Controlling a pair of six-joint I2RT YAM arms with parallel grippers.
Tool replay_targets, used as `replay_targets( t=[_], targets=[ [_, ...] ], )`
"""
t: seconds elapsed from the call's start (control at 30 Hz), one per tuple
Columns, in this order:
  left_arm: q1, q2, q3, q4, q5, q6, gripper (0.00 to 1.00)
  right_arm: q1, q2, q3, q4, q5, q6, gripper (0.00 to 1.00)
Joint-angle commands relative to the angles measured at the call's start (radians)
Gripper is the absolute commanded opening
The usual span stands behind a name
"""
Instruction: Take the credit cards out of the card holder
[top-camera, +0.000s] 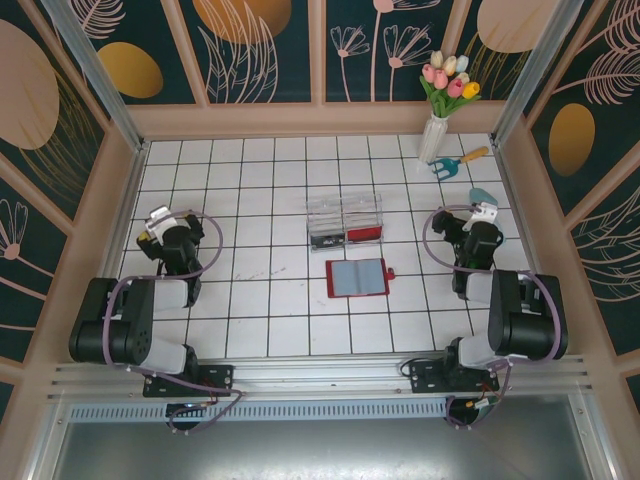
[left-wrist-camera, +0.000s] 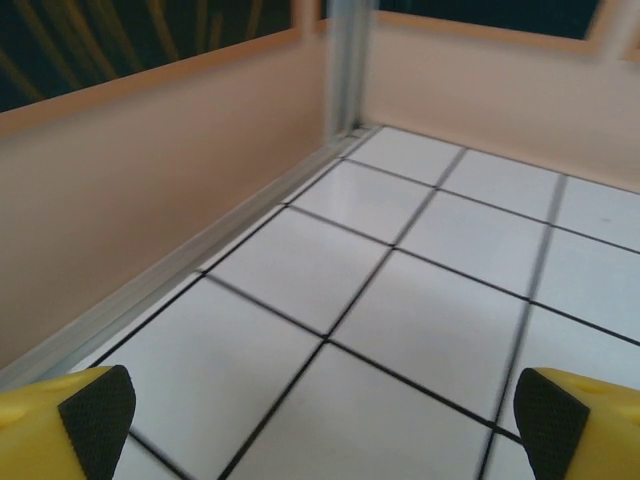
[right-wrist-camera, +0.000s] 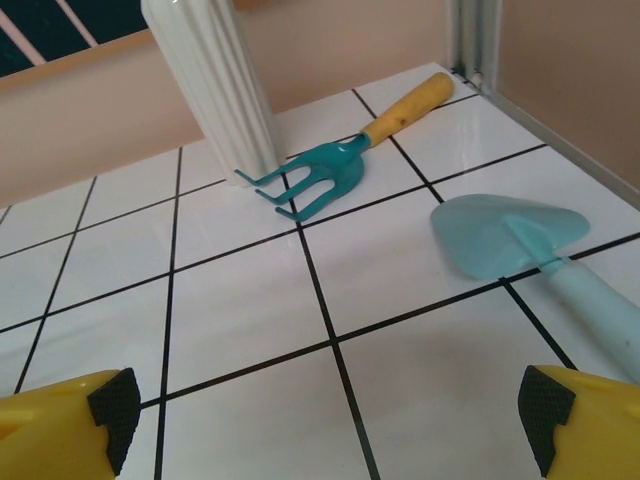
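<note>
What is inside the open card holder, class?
The card holder lies open, showing a grey-blue lining inside a red border. No separate card can be made out; any tucked into its pockets would be covered.

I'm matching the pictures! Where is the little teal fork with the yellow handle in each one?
Top external: the fork lies far back on the right, beside the white vase.
Right wrist: upper middle, tines near the vase's foot.
Left wrist: tiles and the beige wall there.
Shared landmark: the white vase.
</note>
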Motion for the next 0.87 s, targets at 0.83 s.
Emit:
replay_targets(
  t=[0.83],
  targets=[
    [0.005,0.053,-0.107,0.335,0.221,0.099,0.99,0.108,0.08,-0.098,0.303,0.022,-0.115,0.99]
  ],
)
